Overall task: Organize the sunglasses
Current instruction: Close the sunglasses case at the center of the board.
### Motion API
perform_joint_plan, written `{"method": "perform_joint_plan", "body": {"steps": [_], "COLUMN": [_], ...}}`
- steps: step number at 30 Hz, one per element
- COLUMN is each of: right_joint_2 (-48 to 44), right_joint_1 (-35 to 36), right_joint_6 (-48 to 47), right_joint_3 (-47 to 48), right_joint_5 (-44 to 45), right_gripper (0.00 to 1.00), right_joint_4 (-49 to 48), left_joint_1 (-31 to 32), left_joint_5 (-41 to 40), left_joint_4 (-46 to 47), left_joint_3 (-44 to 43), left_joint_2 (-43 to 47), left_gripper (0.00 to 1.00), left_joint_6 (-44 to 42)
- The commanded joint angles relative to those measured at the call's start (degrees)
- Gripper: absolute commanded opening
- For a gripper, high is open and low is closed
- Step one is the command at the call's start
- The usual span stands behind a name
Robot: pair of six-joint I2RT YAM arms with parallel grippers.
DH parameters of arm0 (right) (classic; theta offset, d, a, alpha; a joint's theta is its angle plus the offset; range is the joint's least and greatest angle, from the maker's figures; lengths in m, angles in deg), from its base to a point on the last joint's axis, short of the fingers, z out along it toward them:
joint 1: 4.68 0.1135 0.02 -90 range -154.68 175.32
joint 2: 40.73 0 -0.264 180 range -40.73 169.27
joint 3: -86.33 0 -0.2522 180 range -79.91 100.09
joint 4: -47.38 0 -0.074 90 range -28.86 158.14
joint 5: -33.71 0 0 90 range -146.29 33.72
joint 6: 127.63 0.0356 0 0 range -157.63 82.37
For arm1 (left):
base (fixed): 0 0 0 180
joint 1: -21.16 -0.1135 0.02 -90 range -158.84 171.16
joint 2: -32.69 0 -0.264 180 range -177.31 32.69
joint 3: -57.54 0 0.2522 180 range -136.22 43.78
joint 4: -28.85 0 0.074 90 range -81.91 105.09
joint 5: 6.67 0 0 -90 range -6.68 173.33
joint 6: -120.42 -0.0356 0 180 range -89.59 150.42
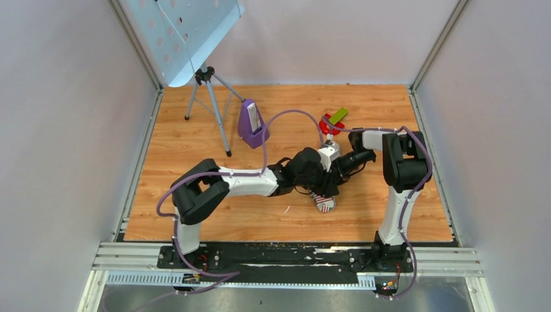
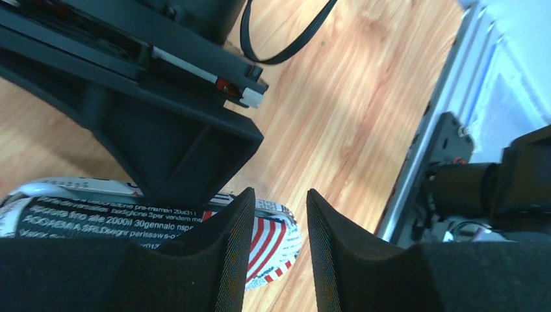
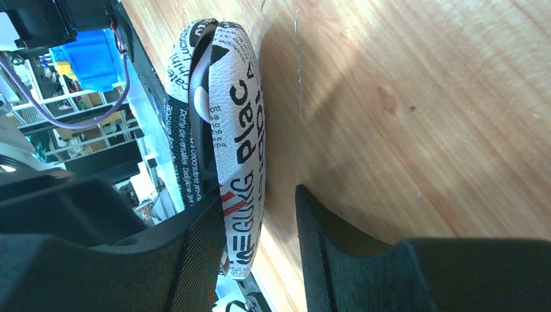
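Observation:
A cylindrical flag-printed case (image 1: 324, 203) lies on the wooden table, with both arms meeting over it. In the right wrist view the case (image 3: 242, 110) stands slightly agape. A slim white curved strip (image 3: 200, 91) shows in its slit; I cannot tell whether it is the sunglasses, which are otherwise hidden. My right gripper (image 3: 258, 192) is open. The case's flap rests against one finger and a clear gap is left to the other. My left gripper (image 2: 279, 196) is open just above the case's striped end (image 2: 273, 237), with the right gripper's black body close over it.
A purple wedge-shaped object (image 1: 251, 123) and a tripod (image 1: 209, 104) with a perforated panel stand at the back left. A red and green object (image 1: 334, 119) sits at the back centre. A tiny white scrap (image 1: 286, 209) lies left of the case.

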Motion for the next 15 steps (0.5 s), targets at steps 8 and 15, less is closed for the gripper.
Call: {"method": "perform_joint_plan", "body": {"steps": [8, 15], "right_joint_2": [2.7, 1.8], "right_joint_1": [-2.0, -7.9], "right_joint_6": [-0.6, -0.7], "right_joint_3": [1.3, 2.3], "right_joint_5": [1.3, 1.9], "right_gripper": [0.47, 0.48], "right_joint_4": [1.0, 1.5], "left_joint_1": [1.2, 1.1], "left_joint_5": [-3.2, -5.0], "left_joint_4": [-16.6, -21.8], "left_joint_3": [-10.4, -11.2], "left_joint_2": [-12.0, -14.1], "left_gripper": [0.37, 0.31], "left_joint_6": [-3.2, -3.0]}}
